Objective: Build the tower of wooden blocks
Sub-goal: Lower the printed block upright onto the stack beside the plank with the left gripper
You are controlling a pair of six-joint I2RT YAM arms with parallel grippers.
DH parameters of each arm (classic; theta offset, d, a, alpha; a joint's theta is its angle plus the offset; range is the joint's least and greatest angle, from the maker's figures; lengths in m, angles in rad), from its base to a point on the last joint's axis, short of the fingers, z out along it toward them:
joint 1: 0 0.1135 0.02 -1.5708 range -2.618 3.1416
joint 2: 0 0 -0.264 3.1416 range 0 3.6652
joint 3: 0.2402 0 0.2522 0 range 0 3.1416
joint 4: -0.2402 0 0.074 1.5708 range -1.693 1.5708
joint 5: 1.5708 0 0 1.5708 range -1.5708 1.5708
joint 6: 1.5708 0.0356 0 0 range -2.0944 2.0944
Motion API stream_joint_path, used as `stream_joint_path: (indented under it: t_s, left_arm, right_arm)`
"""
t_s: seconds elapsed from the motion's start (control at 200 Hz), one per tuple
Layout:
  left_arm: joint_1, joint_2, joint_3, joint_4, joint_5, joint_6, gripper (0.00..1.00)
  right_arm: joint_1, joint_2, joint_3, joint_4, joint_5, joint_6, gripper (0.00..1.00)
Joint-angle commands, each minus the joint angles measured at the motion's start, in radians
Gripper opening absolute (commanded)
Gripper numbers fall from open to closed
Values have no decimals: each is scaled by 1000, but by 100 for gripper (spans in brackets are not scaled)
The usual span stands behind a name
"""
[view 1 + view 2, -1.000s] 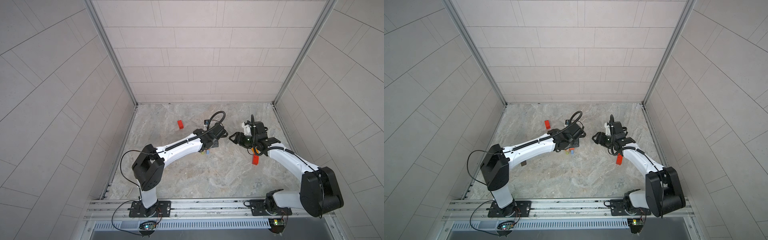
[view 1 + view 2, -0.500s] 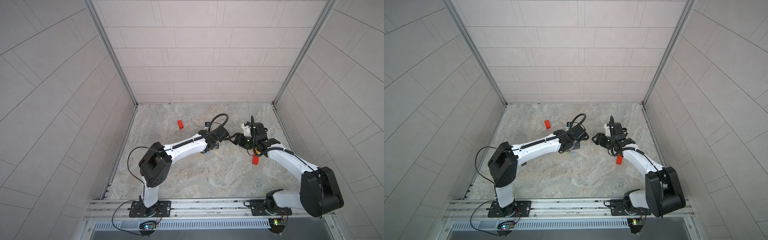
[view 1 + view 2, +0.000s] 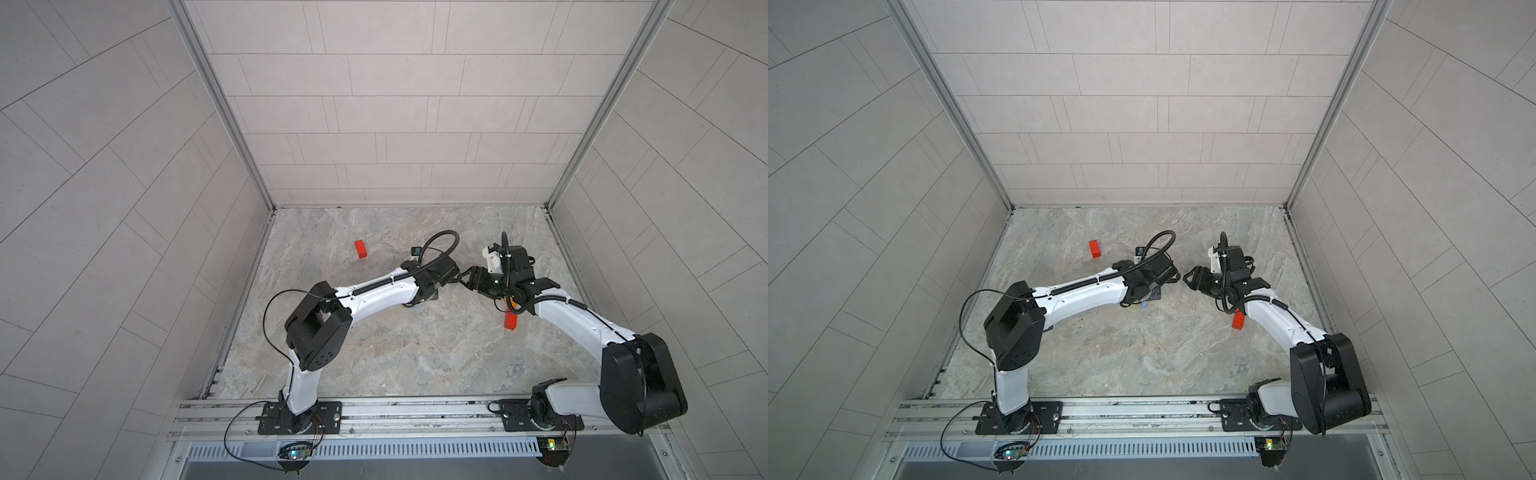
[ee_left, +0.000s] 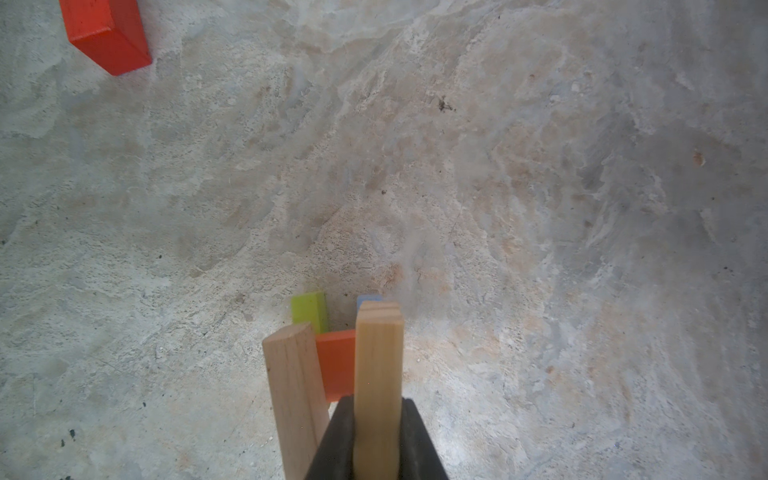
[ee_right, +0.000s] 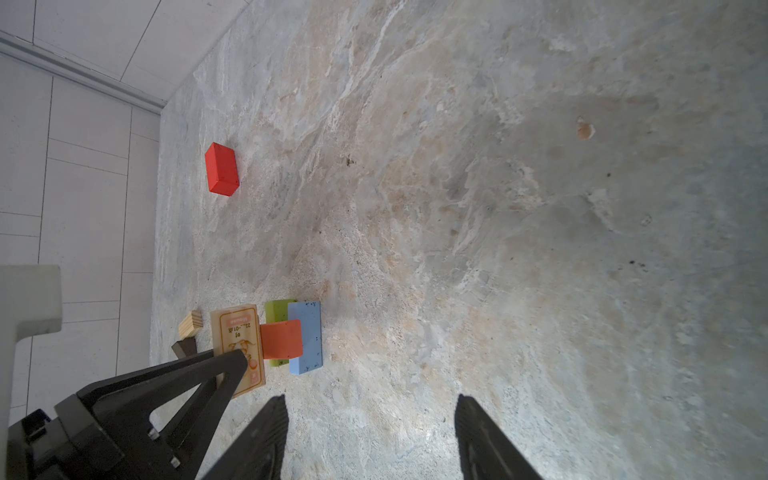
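Observation:
In the left wrist view my left gripper (image 4: 378, 411) is shut on a tan wood block (image 4: 379, 353), held edge-on over the tower. The tower shows a green bar (image 4: 309, 309) and a blue bar (image 5: 307, 336) on the floor with a red block (image 4: 336, 363) across them. A second tan block (image 4: 293, 386) stands close beside the held one. Both top views hide most of the tower under the left gripper (image 3: 428, 296); only the bar ends (image 3: 1139, 306) peek out. My right gripper (image 5: 370, 436) hangs open and empty just right of it, also in a top view (image 3: 1187, 279).
A loose red block (image 3: 361, 249) lies at the back left, another red block (image 3: 510, 321) beside the right arm. In the right wrist view a small tan block (image 5: 191, 324) and a dark brown block (image 5: 185, 347) show beyond the tower. Walls close three sides.
The left arm's elbow has swung to the right and its gripper has edged slightly toward the right gripper. The right arm has stayed still.

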Motion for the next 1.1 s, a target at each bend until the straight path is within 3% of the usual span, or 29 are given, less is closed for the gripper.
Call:
stream_joint_path:
  t_s: [0.0, 1.096]
  left_arm:
    - [-7, 16, 28, -24, -17, -12, 7]
    - [-4, 55, 57, -62, -39, -23, 7]
  right_arm:
    - [0, -3, -11, 12, -6, -2, 65]
    - [0, 10, -21, 30, -18, 2, 65]
